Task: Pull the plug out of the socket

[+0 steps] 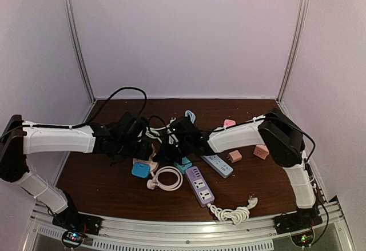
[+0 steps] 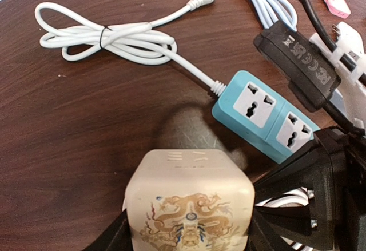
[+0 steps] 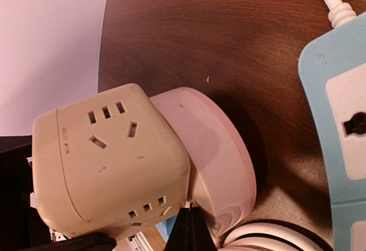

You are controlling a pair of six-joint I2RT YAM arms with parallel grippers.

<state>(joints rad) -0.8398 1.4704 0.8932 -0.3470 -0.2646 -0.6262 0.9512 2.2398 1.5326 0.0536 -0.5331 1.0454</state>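
A cream cube plug [image 2: 189, 205] with a dragon print sits between my left gripper's black fingers [image 2: 108, 236]; the left gripper [image 2: 189, 236] is shut on it. In the right wrist view the cube [image 3: 108, 159] is plugged into a round pinkish-white socket. My right gripper [image 3: 191, 222] has its fingertips pressed together, with the tips at the seam between cube and socket. In the top view both grippers meet mid-table, left [image 1: 144, 148] and right [image 1: 171, 142]; the cube is mostly hidden there.
A light-blue power strip [image 2: 263, 116] with a coiled white cord [image 2: 108, 36] lies just beyond the cube. My right arm's black wrist camera is beside it. A purple strip [image 1: 199, 186], a pale strip [image 1: 217, 165] and pink adapters [image 1: 261, 151] lie to the right.
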